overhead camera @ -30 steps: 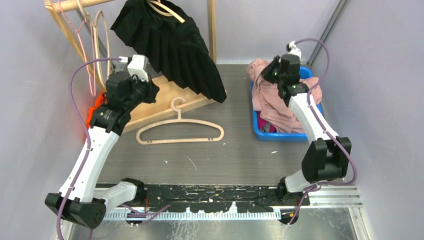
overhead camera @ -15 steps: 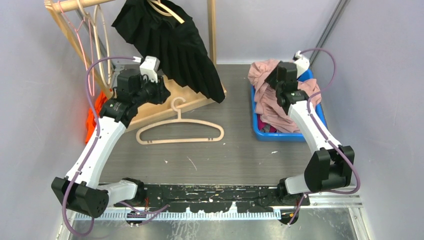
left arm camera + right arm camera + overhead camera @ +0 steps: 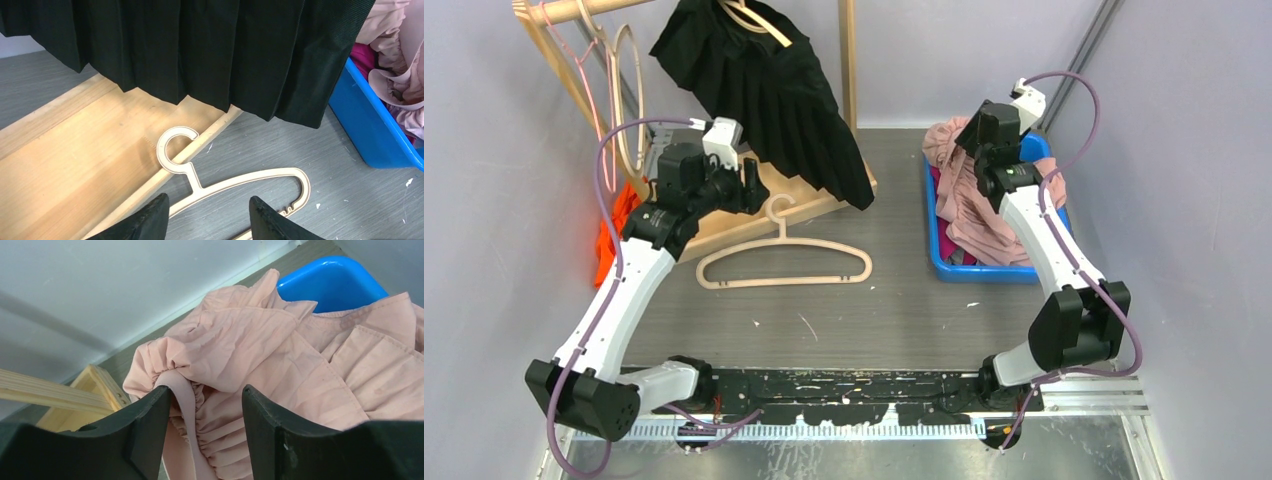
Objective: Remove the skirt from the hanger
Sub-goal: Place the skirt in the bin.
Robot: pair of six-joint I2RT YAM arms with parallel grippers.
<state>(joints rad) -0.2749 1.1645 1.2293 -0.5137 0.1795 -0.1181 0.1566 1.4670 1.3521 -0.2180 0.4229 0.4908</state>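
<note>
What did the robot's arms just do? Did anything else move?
The left hand swung right, toward the hem of the black skirt, and opened. The right hand shifted a little to the right over the pink clothes and opened too. Neither hand holds anything now. The skirt, the loose hanger and the blue bin stayed put.

This is a robotics lab test cell, not a home: plain grey partition walls (image 3: 954, 50) box in a grey bench (image 3: 894, 310), and cabled robot arms (image 3: 616, 300) are bolted to a metal rail (image 3: 1094, 390) at its near edge. A small wooden garment rack (image 3: 848, 60) and a blue bin (image 3: 984, 272) of clothes stand on it as props.
</note>
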